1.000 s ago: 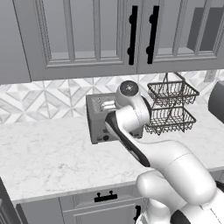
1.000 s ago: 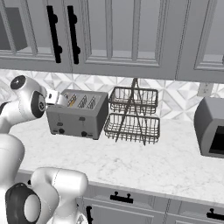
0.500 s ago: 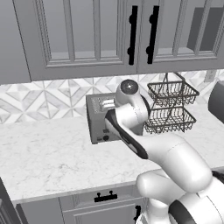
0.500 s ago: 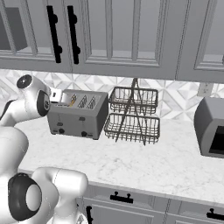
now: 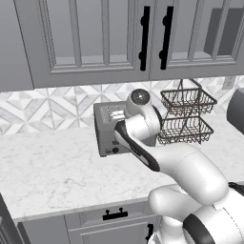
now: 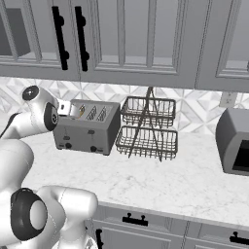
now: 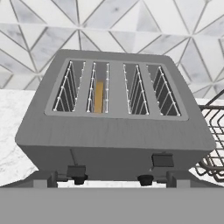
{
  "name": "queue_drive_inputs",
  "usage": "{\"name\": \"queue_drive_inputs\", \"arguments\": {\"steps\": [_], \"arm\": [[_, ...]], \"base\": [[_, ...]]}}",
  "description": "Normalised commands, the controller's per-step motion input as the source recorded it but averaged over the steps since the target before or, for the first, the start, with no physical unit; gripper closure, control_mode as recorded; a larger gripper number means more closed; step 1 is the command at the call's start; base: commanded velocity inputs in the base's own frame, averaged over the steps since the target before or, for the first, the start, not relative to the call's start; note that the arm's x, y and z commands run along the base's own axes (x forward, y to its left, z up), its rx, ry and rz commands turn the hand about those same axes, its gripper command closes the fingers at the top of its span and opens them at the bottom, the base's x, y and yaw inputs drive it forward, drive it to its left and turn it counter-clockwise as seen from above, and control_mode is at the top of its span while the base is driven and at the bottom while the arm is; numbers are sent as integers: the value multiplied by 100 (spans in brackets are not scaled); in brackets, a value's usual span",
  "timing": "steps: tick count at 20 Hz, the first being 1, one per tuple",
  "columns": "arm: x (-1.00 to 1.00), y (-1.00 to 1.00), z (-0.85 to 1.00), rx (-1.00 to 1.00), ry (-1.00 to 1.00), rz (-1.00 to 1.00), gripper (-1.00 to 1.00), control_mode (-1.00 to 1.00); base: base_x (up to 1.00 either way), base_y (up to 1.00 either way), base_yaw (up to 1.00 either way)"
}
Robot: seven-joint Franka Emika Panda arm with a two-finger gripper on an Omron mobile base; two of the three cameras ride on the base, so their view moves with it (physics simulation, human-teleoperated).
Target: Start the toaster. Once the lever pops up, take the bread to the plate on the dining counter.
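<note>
- My pincer hangs in front of the toaster, above its front face, with its jaws spread wide and nothing between them.
- I judge it sits here because the levers are on this face, so the start step can be done from this spot.
- The left lever sits low, near the bottom of the front; the right lever sits higher. So I judge the left side is pressed down and toasting.
- The bread stands on edge, sunk in the second slot from the left, showing as a golden-orange strip. Being that deep, it cannot be gripped until it rises.
- The toaster stands on the tabletop against the tiled wall, with a wire basket rack just beside it.
- From the right base camera, my wrist is at the toaster's left end, close to it.
- Count: one toaster, four slots, one slice of bread, two levers, two knobs, one left knob and one right knob.
- The rack has two tiers, both bare as far as I can tell.
- One more grey appliance stands well apart at the far right.
- Next, I judge, is to wait for the left lever to pop, then reach into that slot.
</note>
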Motion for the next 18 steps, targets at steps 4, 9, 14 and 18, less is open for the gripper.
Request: {"name": "queue_drive_inputs", "arguments": {"steps": [4, 9, 14, 18], "arm": [[0, 0, 0, 0, 0, 0, -100, -100], [0, 0, 0, 0, 0, 0, -100, -100], [0, 0, -1, 0, 0, 0, -100, -100], [0, 0, 0, 0, 0, 0, -100, -100]], "base": [[0, 0, 0], [0, 0, 0], [0, 0, 0], [0, 0, 0]]}}
